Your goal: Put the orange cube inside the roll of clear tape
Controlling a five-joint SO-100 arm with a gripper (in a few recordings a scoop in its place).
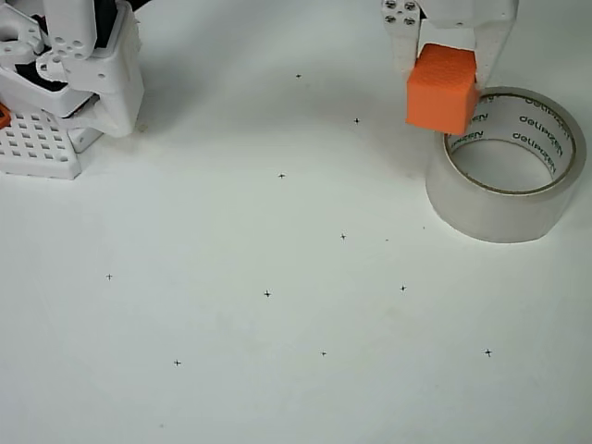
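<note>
Fingers of our white gripper (447, 57) clamp the orange cube (442, 90) from both sides in the overhead view. We hold it raised, overlapping the upper left rim of the roll of clear tape (505, 215), which rests on the white table (277, 324).

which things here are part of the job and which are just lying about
Part of the job:
- orange cube, gripped in the hand over the roll's upper left rim
- roll of clear tape, lying flat, hole up

Just lying about:
- white perforated block at the left edge
- small black cross marks on the table
</note>
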